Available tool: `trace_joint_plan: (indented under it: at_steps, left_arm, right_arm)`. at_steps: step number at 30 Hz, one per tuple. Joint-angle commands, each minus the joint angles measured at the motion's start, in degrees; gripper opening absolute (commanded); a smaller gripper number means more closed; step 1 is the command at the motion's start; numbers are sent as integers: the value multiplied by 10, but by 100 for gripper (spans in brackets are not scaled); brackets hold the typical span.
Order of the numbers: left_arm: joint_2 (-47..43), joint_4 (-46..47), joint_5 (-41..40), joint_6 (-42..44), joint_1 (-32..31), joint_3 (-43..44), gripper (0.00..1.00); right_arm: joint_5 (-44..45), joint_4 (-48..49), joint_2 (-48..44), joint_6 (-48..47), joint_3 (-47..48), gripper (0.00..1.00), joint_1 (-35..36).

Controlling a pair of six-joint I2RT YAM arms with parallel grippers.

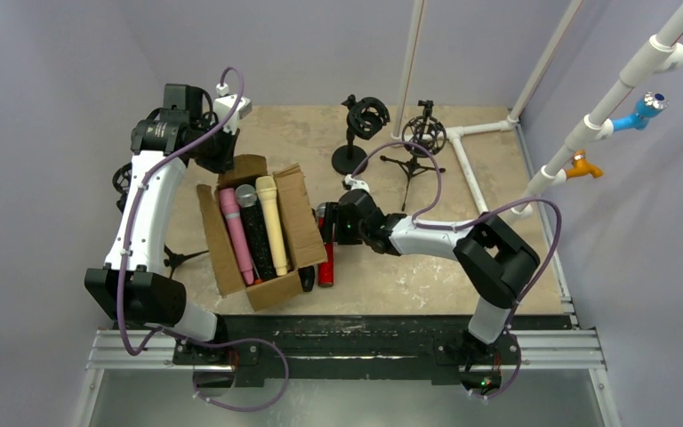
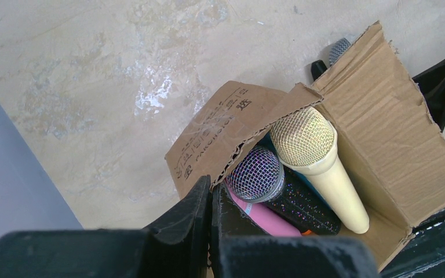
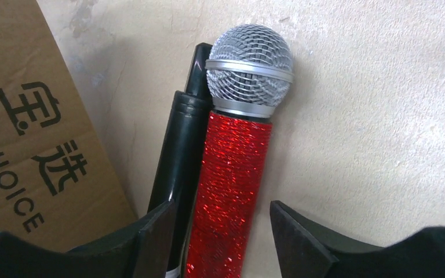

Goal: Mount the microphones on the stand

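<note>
Right gripper (image 3: 223, 211) stands spread, one finger on each side of the glittery red microphone (image 3: 232, 174), with gaps showing. That mic lies flat on the table (image 3: 382, 116) just right of the cardboard box (image 3: 29, 145), touching a black microphone (image 3: 179, 145). Its long axis runs straight between my fingers, mesh head beyond them. Left gripper (image 2: 211, 200), pressed together, sits at the box's far flap, so I judge the right arm nearer.

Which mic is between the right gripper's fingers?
The glittery red microphone with the silver mesh head, flat on the table, straddled by the right gripper. The black microphone beside it is off-centre; the others seen lie in the box.
</note>
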Motion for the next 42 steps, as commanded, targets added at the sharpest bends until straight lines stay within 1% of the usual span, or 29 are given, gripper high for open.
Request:
trace_joint_plan:
  at_steps: [1,8,12,15,17,19,22,25,31,37,42]
  left_arm:
    - [-21,39,13,3,-1,23,0]
    - [-22,37,17,-1,-1,22,0]
    - [-26,36,16,-1,-1,24,0]
    - [-28,34,16,0,-1,26,0]
    - [-28,31,18,-1,-1,30,0]
    - [-28,27,23,-2,-1,34,0]
    - [-31,20,32,-6,-1,39,0]
    - [-33,16,37,-9,-1,40,0]
    - [-36,11,37,-13,-1,42,0]
    - [-36,11,43,-15,-1,42,0]
    - [-36,12,44,-14,-1,41,0]
  right_arm:
    - [33,-3,-47,6,-3,67,11]
    - [105,-16,-136,0,-22,71,45]
    - [156,-47,-183,-18,-12,74,72]
    - [203,-79,-220,-23,-9,74,94]
    - [245,-97,-252,-28,-9,73,117]
    - [307,-114,-286,-38,-2,72,154]
    - [379,-141,-316,-79,38,71,209]
    - [382,-160,-295,-120,101,70,243]
    - [296,-175,-182,-150,214,65,262]
    - [262,-157,-91,-152,268,60,262]
    - [276,-149,-41,-163,297,58,262]
